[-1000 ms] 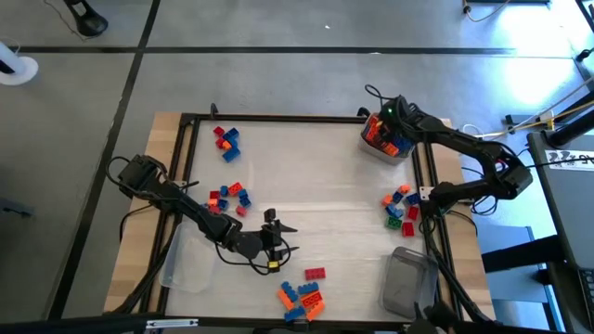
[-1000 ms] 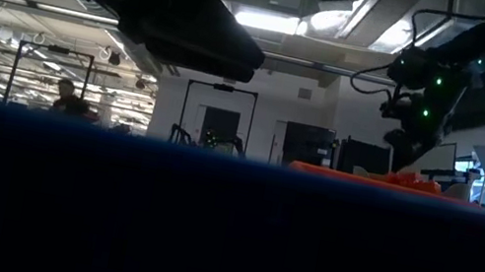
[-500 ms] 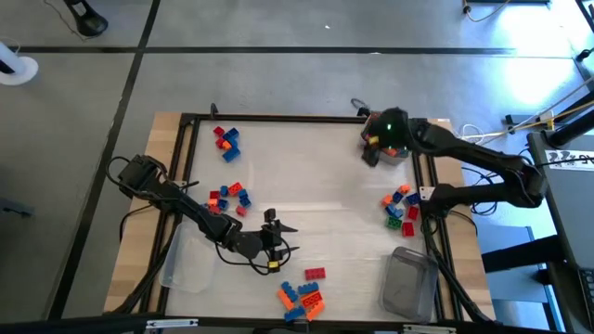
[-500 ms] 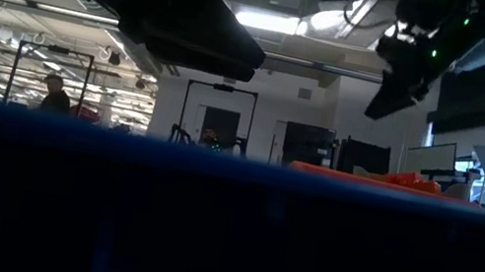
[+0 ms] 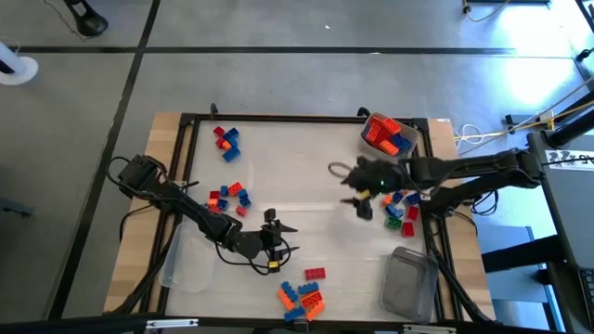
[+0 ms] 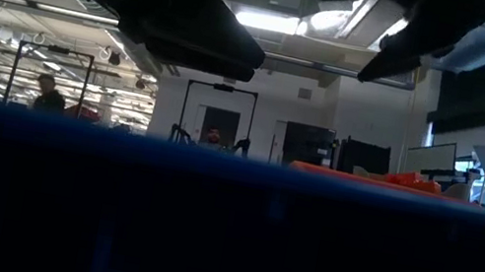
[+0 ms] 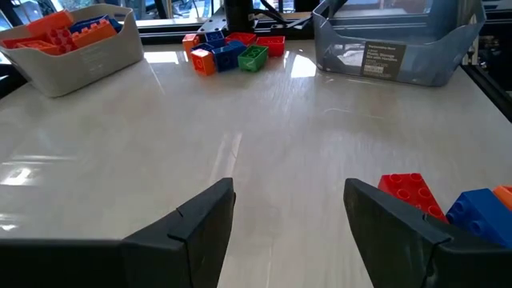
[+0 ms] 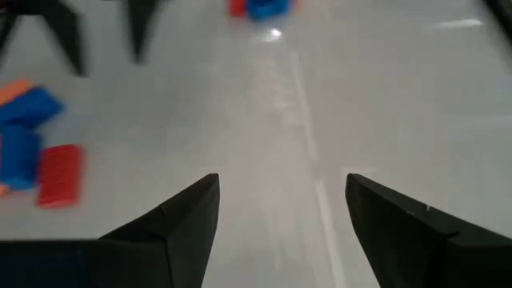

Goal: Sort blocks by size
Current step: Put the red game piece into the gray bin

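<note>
Several loose clusters of blocks (image 5: 229, 197) are lying around the bench (image 5: 306, 158) near both empty, spread hands, the right hand (image 5: 345, 187) hovering beside the tub (image 5: 387, 135) already holding some, the left hand (image 5: 277, 237) waiting, so sorting is looking partway done.

Left hand (image 5: 281, 239) open, right hand (image 5: 345, 188) open

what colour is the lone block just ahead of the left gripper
Red; the block lies by itself, clearest in the high view.
</note>
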Controlling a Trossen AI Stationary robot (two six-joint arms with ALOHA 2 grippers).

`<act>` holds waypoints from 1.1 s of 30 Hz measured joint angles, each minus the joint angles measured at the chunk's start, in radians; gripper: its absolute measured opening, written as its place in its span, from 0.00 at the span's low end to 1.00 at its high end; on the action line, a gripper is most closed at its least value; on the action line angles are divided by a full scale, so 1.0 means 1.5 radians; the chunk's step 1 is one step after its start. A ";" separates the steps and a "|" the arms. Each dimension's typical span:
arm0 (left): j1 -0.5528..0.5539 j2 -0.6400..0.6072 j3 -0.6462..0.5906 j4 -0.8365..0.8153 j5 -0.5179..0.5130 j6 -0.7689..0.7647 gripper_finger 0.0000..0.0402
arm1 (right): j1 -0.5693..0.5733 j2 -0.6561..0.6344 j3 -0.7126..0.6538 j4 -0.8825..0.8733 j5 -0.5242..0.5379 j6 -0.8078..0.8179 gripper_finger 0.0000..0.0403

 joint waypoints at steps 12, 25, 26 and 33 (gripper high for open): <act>0.000 0.000 0.000 0.004 0.029 -0.005 0.56 | 0.194 0.112 0.000 0.106 0.043 0.048 0.67; -0.027 0.000 0.000 0.002 0.084 -0.039 0.56 | 0.304 0.230 -0.001 0.176 0.111 0.125 0.67; -0.029 0.002 0.000 0.003 0.086 -0.043 0.56 | 0.310 0.235 -0.001 0.187 0.115 0.131 0.67; -0.035 0.075 0.057 -0.004 0.094 -0.047 0.56 | 0.350 0.284 -0.001 0.288 0.116 0.139 0.67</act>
